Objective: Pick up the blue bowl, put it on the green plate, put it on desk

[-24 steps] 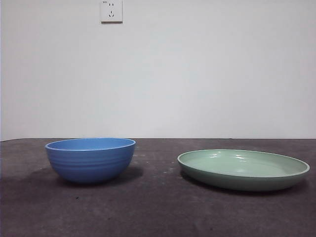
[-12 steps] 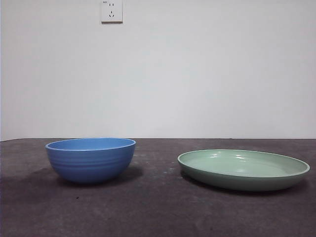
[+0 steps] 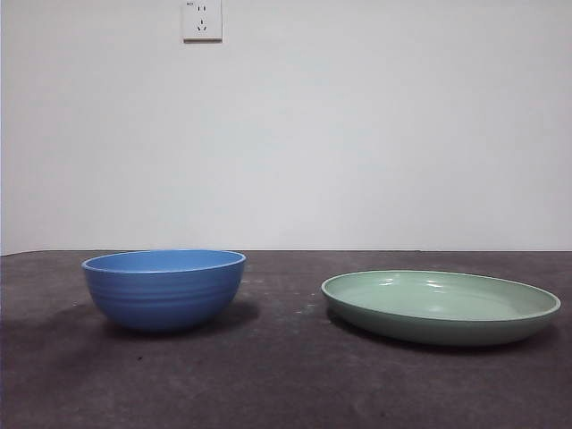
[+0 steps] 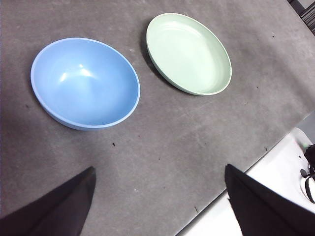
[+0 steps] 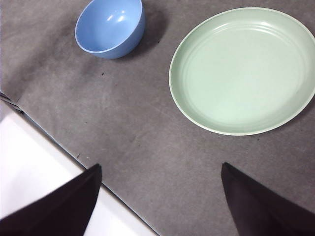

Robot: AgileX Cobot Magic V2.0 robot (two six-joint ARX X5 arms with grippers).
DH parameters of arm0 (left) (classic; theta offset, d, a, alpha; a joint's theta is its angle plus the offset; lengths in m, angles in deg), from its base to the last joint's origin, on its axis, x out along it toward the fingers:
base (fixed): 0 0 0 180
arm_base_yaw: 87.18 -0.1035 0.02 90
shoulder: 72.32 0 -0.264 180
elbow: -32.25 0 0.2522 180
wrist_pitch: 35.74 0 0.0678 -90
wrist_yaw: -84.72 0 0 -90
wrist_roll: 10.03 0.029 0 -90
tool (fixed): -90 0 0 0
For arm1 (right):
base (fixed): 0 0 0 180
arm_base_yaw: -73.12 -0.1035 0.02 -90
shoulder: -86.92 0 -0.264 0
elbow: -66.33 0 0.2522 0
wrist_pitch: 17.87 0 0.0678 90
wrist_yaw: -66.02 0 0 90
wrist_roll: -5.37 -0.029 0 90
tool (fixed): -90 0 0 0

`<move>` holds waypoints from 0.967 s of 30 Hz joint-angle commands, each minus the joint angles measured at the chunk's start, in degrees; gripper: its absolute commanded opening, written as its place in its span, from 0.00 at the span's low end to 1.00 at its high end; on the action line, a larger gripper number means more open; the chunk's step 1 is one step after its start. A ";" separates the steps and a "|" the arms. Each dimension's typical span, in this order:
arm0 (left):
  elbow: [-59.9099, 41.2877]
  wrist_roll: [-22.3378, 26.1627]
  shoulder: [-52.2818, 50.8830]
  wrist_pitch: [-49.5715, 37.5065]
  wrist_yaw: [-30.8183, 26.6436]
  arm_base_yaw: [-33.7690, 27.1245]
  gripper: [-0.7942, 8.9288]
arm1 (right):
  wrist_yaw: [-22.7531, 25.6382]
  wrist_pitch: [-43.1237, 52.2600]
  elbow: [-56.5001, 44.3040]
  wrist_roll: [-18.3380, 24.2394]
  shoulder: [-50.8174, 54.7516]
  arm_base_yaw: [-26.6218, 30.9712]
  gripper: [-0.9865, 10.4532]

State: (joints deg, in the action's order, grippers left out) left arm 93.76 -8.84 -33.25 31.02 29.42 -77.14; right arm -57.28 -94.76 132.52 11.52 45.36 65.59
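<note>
Dark grey bench (image 3: 286, 384) fills the near part of my front view, bare and matte, with faint scuffs. On it stand the blue bowl (image 3: 164, 289) and the green plate (image 3: 441, 307), well apart, both upright and empty. Neither arm shows in the front view. From the wrist cameras I see that the left pincer (image 4: 160, 196) hangs high above the bench near the bowl, jaws spread wide and holding nothing, and the right pincer (image 5: 160, 196) hangs high near the plate, also wide and empty. I judge that the task is not begun: the bowl is not yet picked up. The left arm seems to me the natural one for this step, because the bowl lies closer to it. To do it well, I would bring the pincer down over one side of the rim, one jaw inside and one outside the ribbed wall, and close firmly, since the glossy inside may slip. Then I would lift straight, to keep the bowl level. Behind all is a plain white wall with a socket (image 3: 201, 20) high up; I can read no writing or brand anywhere.
</note>
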 commanded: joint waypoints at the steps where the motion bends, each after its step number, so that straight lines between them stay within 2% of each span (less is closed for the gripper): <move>1: 1.31 0.11 0.68 -0.55 -0.33 0.22 0.52 | -0.28 0.50 0.92 0.00 -0.28 -0.22 0.43; 12: 3.15 -5.44 8.26 -5.99 -5.27 0.81 0.52 | 0.44 0.52 0.92 -0.11 -0.28 -0.22 0.43; 24: 13.31 -4.63 29.68 -7.06 -21.42 5.77 0.52 | 0.59 0.96 0.92 -0.13 -0.28 -0.22 0.43; 29: 14.78 -4.59 37.94 -11.19 -22.99 6.84 0.52 | 0.74 0.96 0.92 -0.15 -0.28 -0.22 0.43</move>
State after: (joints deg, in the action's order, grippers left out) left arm 107.27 -13.93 3.34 20.52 6.64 -70.64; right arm -56.67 -94.22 132.52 11.52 45.36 65.59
